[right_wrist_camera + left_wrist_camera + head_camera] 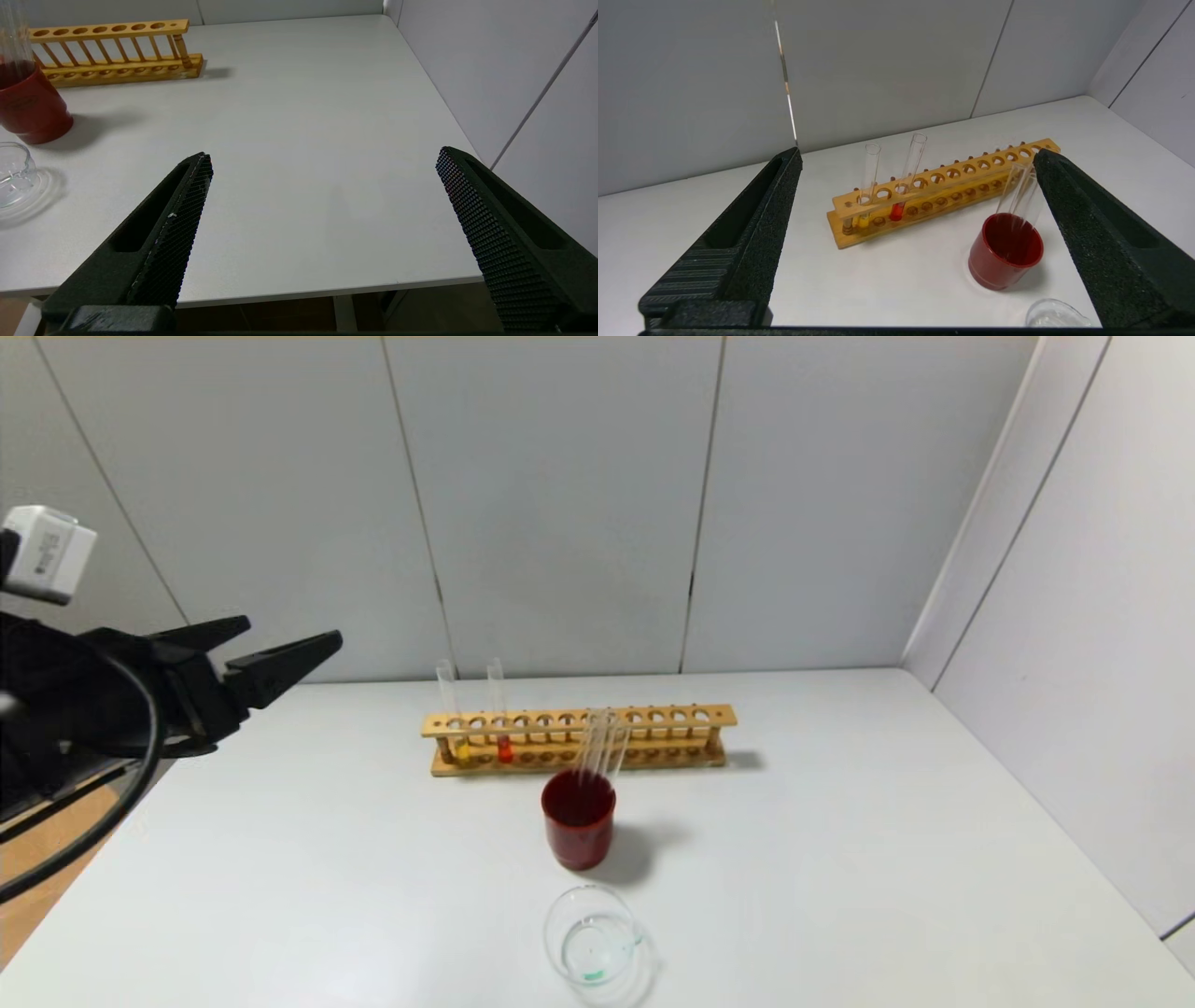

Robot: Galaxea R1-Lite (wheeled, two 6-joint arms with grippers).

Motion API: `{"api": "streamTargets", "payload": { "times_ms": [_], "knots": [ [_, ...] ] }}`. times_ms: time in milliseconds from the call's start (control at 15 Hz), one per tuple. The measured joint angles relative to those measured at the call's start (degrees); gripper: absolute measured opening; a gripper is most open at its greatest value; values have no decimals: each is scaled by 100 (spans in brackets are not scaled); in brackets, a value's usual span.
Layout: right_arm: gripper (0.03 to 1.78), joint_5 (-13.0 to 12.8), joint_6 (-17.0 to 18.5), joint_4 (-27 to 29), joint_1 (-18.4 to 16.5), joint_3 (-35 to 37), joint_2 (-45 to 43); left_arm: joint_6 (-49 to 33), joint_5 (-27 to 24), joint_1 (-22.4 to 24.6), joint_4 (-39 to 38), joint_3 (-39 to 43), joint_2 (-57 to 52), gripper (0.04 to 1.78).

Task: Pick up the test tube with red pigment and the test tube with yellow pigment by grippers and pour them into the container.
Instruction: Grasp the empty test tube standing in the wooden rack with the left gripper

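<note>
The test tube with red pigment [499, 719] stands in the wooden rack [653, 737], a few holes in from its left end; it also shows in the left wrist view [903, 186]. The test tube with yellow pigment [452, 714] stands to its left near the rack's end, and shows in the left wrist view [867, 186]. The clear glass container [594, 945] sits near the table's front edge. My left gripper [294, 637] is open and empty, raised off the table's left side, well apart from the rack. My right gripper [322, 158] is open and empty near the table's front right edge, out of the head view.
A dark red cup [579, 819] holding several colourless tubes stands between rack and container. White wall panels close the back and right side. The table's right half [887, 840] is bare.
</note>
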Motion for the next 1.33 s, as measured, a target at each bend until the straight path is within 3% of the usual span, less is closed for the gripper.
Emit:
{"api": "streamTargets", "payload": {
  "times_ms": [333,867,1333],
  "knots": [
    [175,0,0,-5,0,0,0,363,55,-215,-1180,43,1458,175],
    [175,-2,-2,-7,0,0,0,579,947,-656,-3536,285,3443,175],
    [175,0,0,-2,2,0,0,541,980,-683,-3705,256,4027,175]
  ]
}}
